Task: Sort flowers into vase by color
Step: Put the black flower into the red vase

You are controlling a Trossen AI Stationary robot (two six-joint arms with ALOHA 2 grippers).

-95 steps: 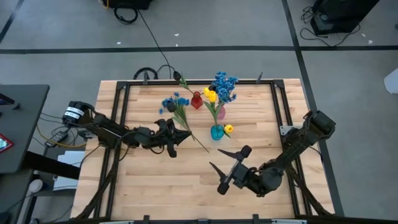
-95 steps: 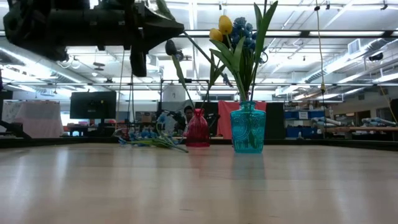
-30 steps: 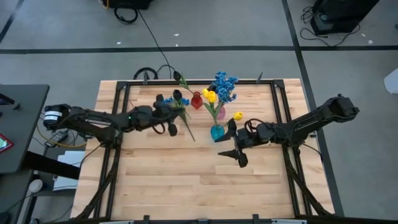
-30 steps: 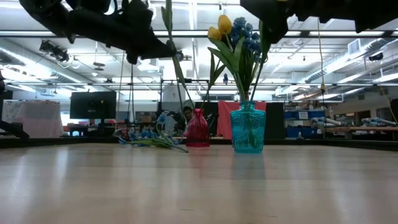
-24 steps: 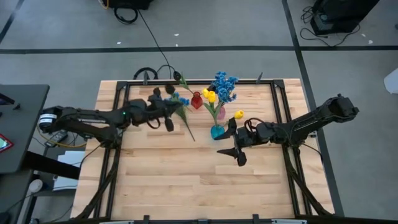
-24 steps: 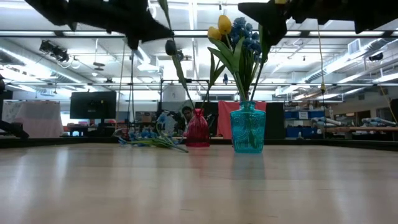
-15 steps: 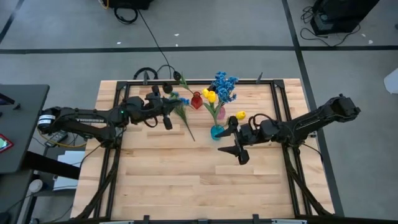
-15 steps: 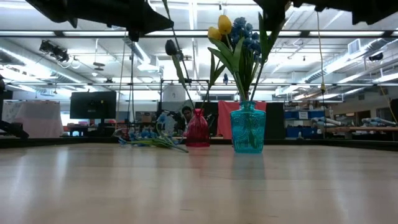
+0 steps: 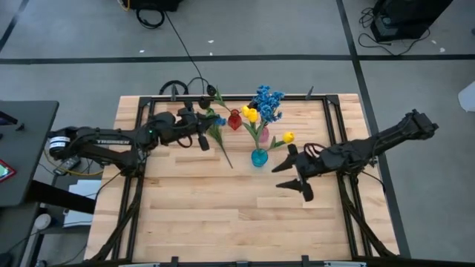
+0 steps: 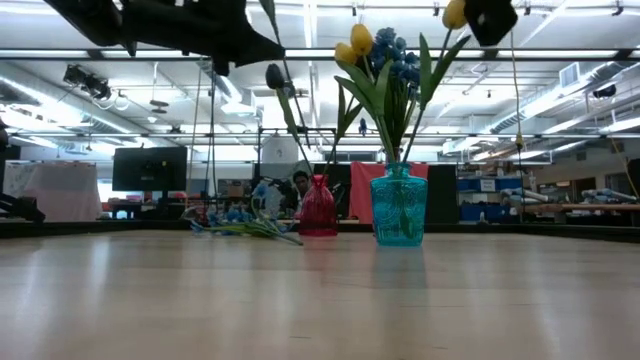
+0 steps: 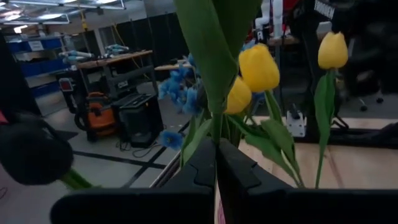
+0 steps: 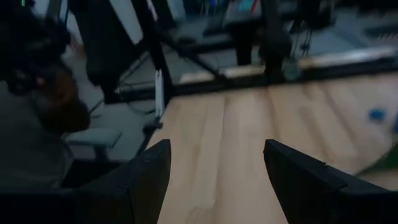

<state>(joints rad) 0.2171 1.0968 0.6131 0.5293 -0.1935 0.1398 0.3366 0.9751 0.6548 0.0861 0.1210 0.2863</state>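
My left gripper [image 9: 202, 127] [image 11: 216, 155] is shut on a green-leaved flower stem [image 9: 225, 152] just left of the red vase [image 9: 234, 120]; its bloom I cannot make out. A dark bloom [image 10: 275, 75] leans out of the red vase [image 10: 317, 215]. The teal vase [image 9: 258, 157] [image 10: 398, 218] holds a yellow tulip [image 9: 288, 137]. Yellow buds [image 9: 251, 113] and a blue spray [image 9: 269, 102] rise behind it. A blue flower [image 10: 235, 224] lies flat on the table. My right gripper [image 9: 295, 178] [image 12: 214, 180] stands open and empty, near-right of the teal vase. My left gripper pinches the green stem [image 11: 215, 127] between its two fingers. The fingers lie level, coming from the table's left, across the stem. A broad leaf [image 11: 211, 56] rises above the fingers, and the thin lower stem slants toward the near right.
A pink vase [image 9: 264, 136] stands between the red and teal ones. A black frame [image 9: 148, 126] runs along the table's left, far and right sides. Bare wood [image 9: 223, 215] fills the near half of the table.
My left gripper has risen and gone toward the far edge with its stem, closing on the red vase. My right gripper, open throughout, has drawn back from the teal vase toward the table's right and down. The yellow tulip stays in the teal vase.
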